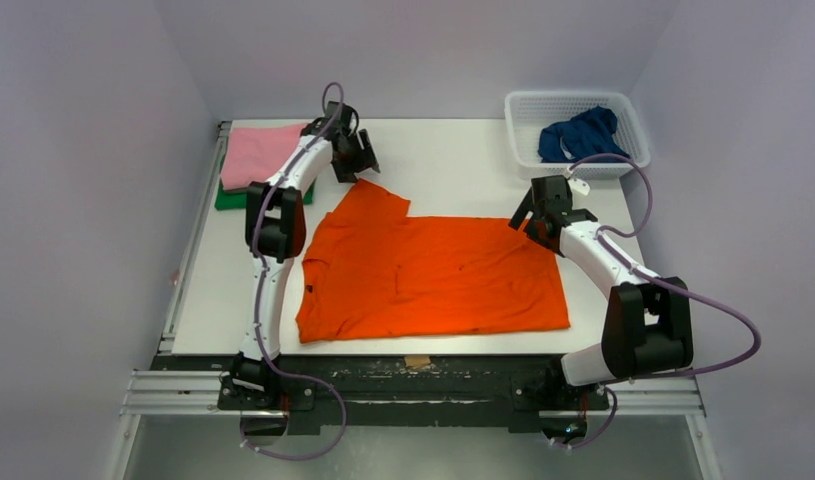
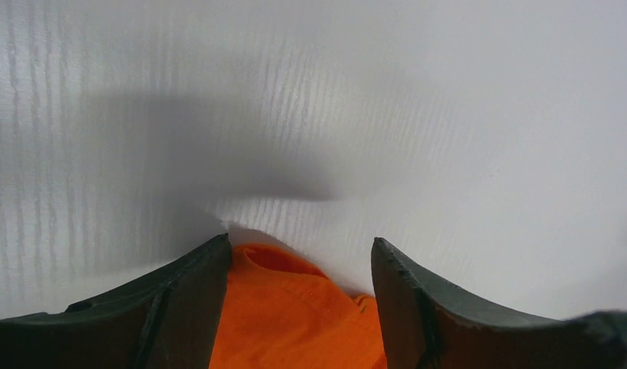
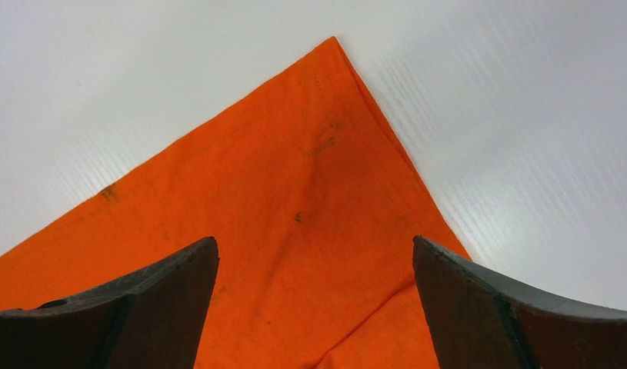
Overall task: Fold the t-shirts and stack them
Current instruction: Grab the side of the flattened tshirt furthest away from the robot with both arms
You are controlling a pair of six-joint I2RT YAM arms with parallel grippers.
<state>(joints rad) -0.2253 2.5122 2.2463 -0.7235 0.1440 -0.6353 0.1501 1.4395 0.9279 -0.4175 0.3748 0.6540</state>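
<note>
The bright orange t-shirt (image 1: 433, 275) lies spread flat in the middle of the white table. My left gripper (image 1: 355, 160) is open over the tip of its far left sleeve; in the left wrist view that orange cloth (image 2: 295, 315) sits between the spread jaws of the gripper (image 2: 301, 246). My right gripper (image 1: 536, 215) is open over the shirt's far right corner (image 3: 310, 154), with its jaws (image 3: 314, 242) wide apart above the cloth. A folded pink t-shirt (image 1: 263, 150) lies on a green one (image 1: 233, 198) at the far left. The dark blue t-shirt (image 1: 581, 135) is bunched in the basket. The dark grey one is out of view.
The white mesh basket (image 1: 523, 130) stands at the far right corner. Grey walls close in on both sides and the back. A metal rail (image 1: 413, 385) runs along the near edge by the arm bases.
</note>
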